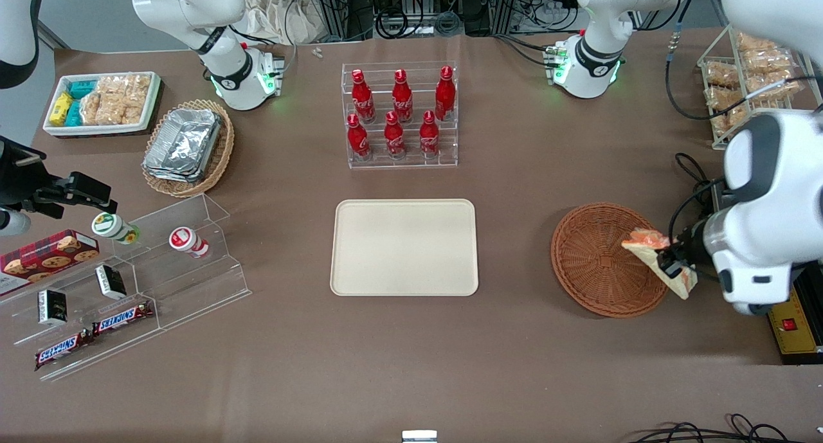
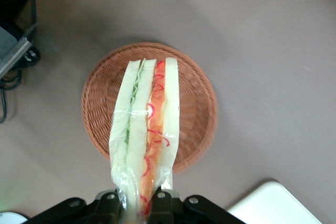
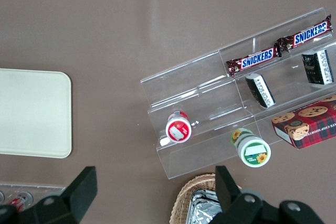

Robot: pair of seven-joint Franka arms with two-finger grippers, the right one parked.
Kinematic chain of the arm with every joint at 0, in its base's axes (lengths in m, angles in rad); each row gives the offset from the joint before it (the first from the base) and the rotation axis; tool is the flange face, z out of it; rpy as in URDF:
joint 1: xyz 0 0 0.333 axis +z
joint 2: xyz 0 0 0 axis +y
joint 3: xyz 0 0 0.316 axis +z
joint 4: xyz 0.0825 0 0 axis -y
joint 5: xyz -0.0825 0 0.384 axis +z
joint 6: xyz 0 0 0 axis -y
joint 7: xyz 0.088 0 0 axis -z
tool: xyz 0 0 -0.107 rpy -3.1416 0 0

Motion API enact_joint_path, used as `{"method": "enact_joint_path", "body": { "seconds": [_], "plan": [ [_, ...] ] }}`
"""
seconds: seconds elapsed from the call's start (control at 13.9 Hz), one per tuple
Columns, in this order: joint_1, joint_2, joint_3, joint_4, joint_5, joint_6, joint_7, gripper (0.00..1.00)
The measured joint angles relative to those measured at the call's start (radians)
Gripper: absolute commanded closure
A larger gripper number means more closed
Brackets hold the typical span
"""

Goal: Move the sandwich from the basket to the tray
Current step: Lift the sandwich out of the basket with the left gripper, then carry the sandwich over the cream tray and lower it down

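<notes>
The wrapped wedge sandwich (image 1: 651, 250) (image 2: 147, 129), pale bread with orange-red and green filling, hangs in the air with my gripper (image 1: 672, 267) (image 2: 137, 203) shut on its narrow end. It is lifted above the working arm's edge of the round orange-brown wicker basket (image 1: 598, 260) (image 2: 197, 103), which holds nothing else. The large beige tray (image 1: 404, 247) (image 2: 273, 205) lies flat and bare in the middle of the table, toward the parked arm from the basket.
A clear rack of red bottles (image 1: 400, 115) stands farther from the front camera than the tray. A yellow box (image 1: 794, 327) and cables lie beside the basket at the working arm's end. A clear snack stand (image 1: 128, 282) and a foil-container basket (image 1: 188, 147) sit toward the parked arm.
</notes>
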Motion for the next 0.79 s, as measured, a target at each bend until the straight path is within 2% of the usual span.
{"method": "enact_joint_path", "body": {
  "seconds": [0.14, 0.36, 0.51, 0.79],
  "plan": [
    [0.000, -0.012, -0.048, 0.052, -0.038, -0.017, 0.005, 1.00],
    [-0.011, -0.004, -0.174, 0.063, -0.040, -0.006, 0.005, 1.00],
    [-0.058, 0.020, -0.208, 0.061, -0.037, 0.031, 0.007, 1.00],
    [-0.230, 0.115, -0.215, -0.021, 0.086, 0.167, 0.018, 1.00]
  ]
}}
